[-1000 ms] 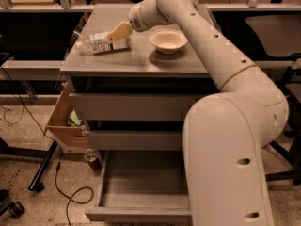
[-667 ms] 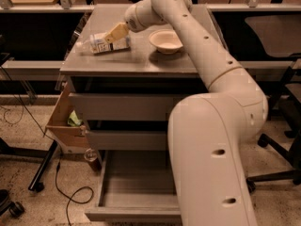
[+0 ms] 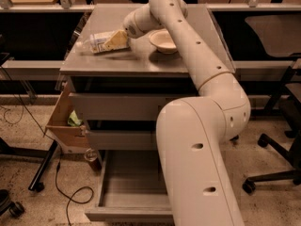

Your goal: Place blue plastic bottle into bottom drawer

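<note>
The blue plastic bottle [image 3: 95, 42] lies on its side on the left part of the grey cabinet top [image 3: 117, 62]. My gripper [image 3: 116, 40] reaches in from the right and is down at the bottle's right end, overlapping it. The bottle still rests on the top. The bottom drawer [image 3: 109, 192] is pulled out, and its grey tray looks empty. My arm's big white link covers the drawer's right half. The two drawers above it are pushed in.
A white bowl [image 3: 163, 40] stands on the cabinet top just right of the gripper. An open cardboard box [image 3: 60, 121] hangs off the cabinet's left side. A small bottle [image 3: 91, 157] and cables lie on the floor. Office chair legs [image 3: 275, 173] stand at the right.
The gripper has come down a little onto the bottle's right end. The arm's near links have shifted left in the view. The bottle has stayed where it was.
</note>
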### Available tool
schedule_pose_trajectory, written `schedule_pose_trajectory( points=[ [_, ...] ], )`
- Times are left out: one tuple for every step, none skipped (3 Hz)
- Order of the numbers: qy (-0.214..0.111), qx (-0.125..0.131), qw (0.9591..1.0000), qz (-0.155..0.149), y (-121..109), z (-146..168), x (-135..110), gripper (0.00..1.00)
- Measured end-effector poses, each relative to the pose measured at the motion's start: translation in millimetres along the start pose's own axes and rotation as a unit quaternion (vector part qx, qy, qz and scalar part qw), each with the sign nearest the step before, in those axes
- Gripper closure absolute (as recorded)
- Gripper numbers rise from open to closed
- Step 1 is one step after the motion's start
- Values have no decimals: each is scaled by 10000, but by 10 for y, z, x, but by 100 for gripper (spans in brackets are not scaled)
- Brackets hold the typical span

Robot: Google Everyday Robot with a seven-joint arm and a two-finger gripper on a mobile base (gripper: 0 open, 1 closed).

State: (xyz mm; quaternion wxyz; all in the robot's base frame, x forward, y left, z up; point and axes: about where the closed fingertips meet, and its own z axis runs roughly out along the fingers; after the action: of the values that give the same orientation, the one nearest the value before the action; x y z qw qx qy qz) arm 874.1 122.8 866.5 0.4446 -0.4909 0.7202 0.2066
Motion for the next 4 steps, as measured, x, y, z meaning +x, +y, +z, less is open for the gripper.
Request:
schedule_pose_trajectory(
  points=[
    [90, -217, 9997, 39, 60, 64, 111, 37],
    [120, -359, 9993, 49, 92, 86, 173, 61],
    [58, -385, 9992, 7, 83, 3, 141, 84],
    [-114, -313, 9994, -79, 65, -215, 5, 100]
  ],
)
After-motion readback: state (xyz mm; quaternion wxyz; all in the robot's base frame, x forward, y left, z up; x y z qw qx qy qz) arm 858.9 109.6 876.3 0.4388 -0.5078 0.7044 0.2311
